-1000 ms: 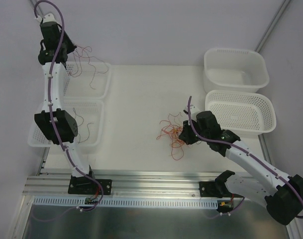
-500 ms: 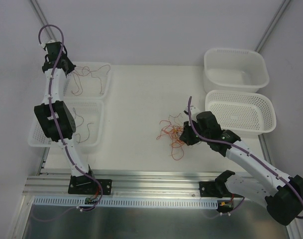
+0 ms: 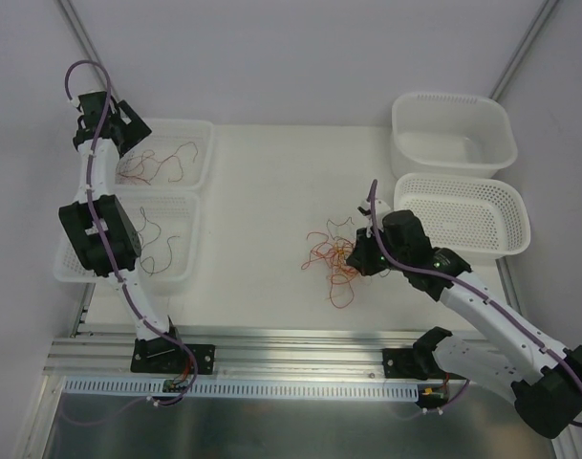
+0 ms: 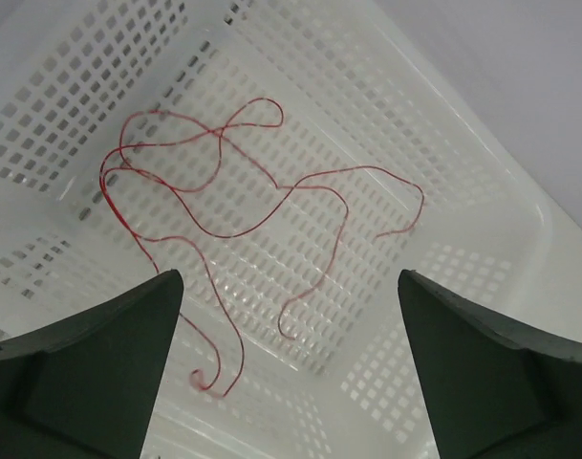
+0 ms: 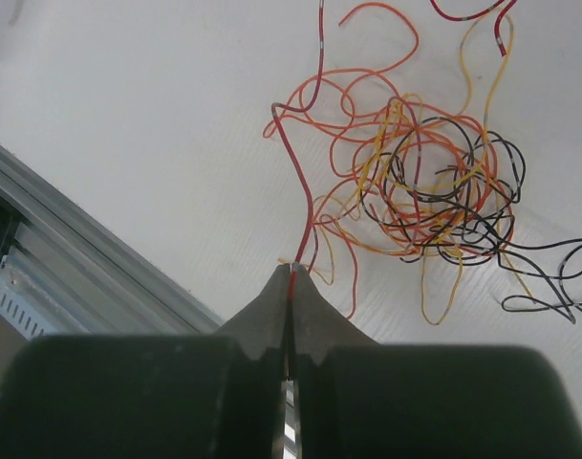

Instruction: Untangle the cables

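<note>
right now my left gripper (image 4: 289, 279) hangs over the far left basket (image 4: 443, 143), its fingers spread wide with nothing between them. below it a single red wire (image 4: 338, 170) lies loose and loopy on the basket's mesh floor, clear of both fingers. in the overhead view the near left basket (image 3: 185, 199) holds a thin dark wire (image 3: 155, 237) of its own.

on the other side, my right gripper (image 5: 291, 277) is pinched together on a red strand (image 5: 308, 206). that strand runs from the fingertips up towards the tangle of wires (image 5: 415, 191). the tangle is orange, pale yellow, black and red, and it sits on the white table (image 3: 262, 182) near the middle. from overhead it lies just left of the right gripper, with a few loose ends trailing out around it. the deep tub (image 3: 398, 115) and the mesh basket (image 3: 405, 186) on the right edge stand apart from the tangle.
</note>
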Action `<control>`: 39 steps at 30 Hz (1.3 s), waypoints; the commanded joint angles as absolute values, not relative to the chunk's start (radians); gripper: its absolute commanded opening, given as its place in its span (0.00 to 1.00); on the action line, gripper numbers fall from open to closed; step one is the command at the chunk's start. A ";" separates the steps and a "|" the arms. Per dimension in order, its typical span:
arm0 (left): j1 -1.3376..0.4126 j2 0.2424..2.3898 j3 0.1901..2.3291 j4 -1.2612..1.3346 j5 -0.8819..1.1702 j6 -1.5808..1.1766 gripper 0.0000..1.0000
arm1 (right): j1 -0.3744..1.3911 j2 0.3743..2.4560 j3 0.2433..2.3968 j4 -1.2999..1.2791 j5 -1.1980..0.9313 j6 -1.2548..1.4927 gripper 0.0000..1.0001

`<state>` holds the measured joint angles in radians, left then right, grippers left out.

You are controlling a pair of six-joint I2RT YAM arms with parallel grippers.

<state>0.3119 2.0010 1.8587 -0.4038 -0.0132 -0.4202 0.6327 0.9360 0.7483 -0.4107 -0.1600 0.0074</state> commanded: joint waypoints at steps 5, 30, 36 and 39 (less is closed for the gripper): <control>0.249 1.677 1.695 -0.380 0.195 -0.431 0.99 | 0.635 0.936 0.913 -0.423 -0.143 0.003 0.01; -0.842 1.084 0.698 0.280 -0.018 -0.319 0.99 | 0.644 1.066 1.187 -0.341 -0.080 0.369 0.01; -0.943 1.218 0.738 0.481 -0.045 -0.298 0.98 | 0.672 1.066 1.192 -0.330 -0.057 0.429 0.01; -0.986 1.301 0.775 0.546 -0.034 -0.308 0.95 | 0.683 1.062 1.183 -0.325 -0.043 0.451 0.01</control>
